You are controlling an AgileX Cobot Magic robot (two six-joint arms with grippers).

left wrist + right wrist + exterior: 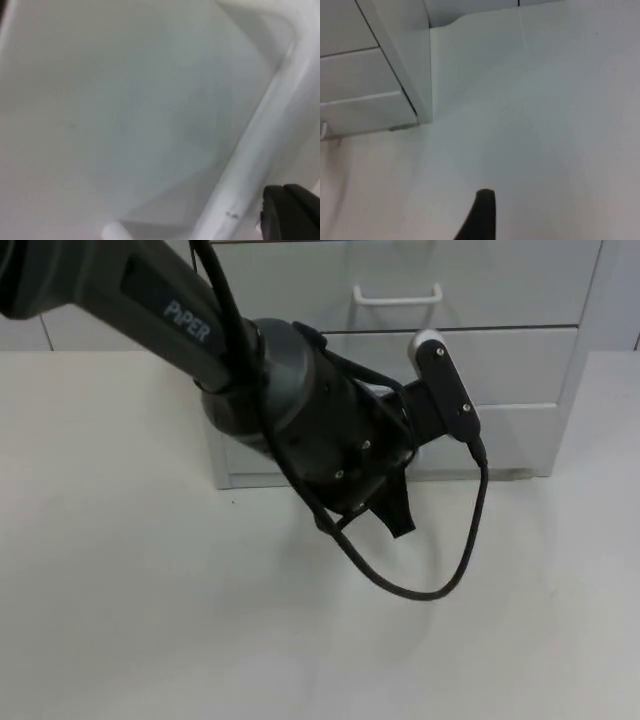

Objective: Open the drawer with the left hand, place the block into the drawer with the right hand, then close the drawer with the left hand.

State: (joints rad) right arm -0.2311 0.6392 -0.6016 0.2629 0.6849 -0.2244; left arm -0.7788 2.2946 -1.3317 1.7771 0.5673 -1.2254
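A white drawer cabinet point(520, 370) stands at the back of the table, and the drawer fronts I can see are flush. The top drawer's white handle point(396, 295) is free. My left arm reaches across the cabinet's front, with the left gripper point(392, 508) low down against the bottom drawers, which the arm hides. In the left wrist view a white bar handle point(250, 155) on a drawer front is very close, and the left gripper point(292, 212) is right beside it. The right gripper point(482, 215) hangs over bare table, right of the cabinet point(370, 75).
The white table top point(150, 620) stretches out in front of the cabinet. The cabinet's right front corner point(422, 100) rises close to the right gripper. The left arm's bulk covers the cabinet's middle.
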